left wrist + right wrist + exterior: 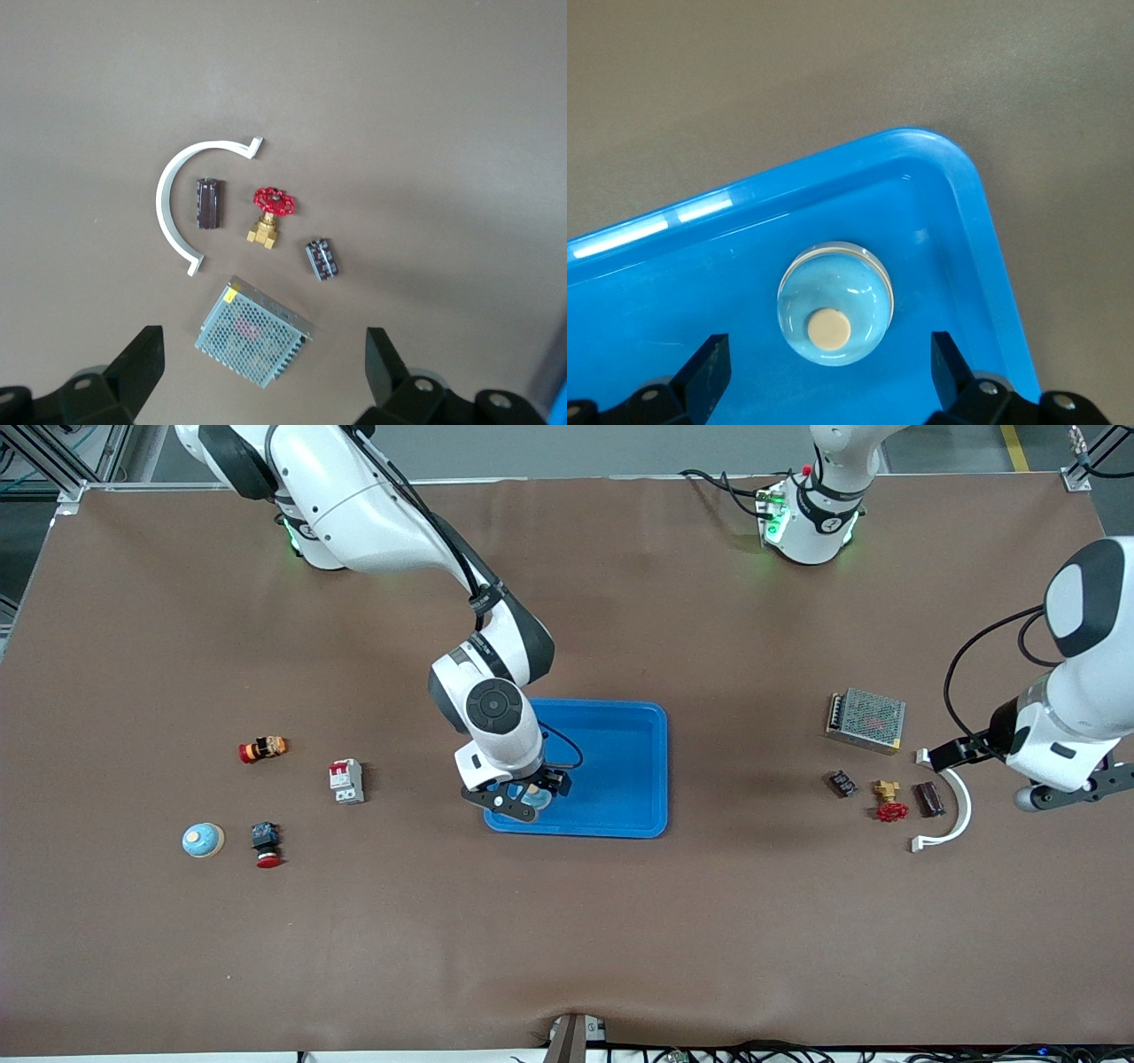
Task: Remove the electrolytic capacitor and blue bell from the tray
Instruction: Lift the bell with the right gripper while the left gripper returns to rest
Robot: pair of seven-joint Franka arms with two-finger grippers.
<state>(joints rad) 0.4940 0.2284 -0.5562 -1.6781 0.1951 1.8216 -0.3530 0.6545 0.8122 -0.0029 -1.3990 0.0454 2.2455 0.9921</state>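
A light blue bell (pixel 835 304) with a cream button lies in the blue tray (pixel 620 744), in the corner nearer the front camera toward the right arm's end. My right gripper (pixel 536 786) hangs open right over it, its fingers (pixel 709 363) apart from the bell on both sides. The capacitor (pixel 928 798), a dark brown cylinder, lies on the table inside a white arc; it also shows in the left wrist view (pixel 208 203). My left gripper (pixel 950 755) is open and empty, high over the table near the arc.
Near the capacitor lie a white arc (pixel 950 808), a red-handled brass valve (pixel 889 802), a small terminal block (pixel 842 783) and a mesh power supply (pixel 866 719). Toward the right arm's end lie a second blue bell (pixel 203 840), a red push button (pixel 266 844), a circuit breaker (pixel 346 781) and an orange part (pixel 262 749).
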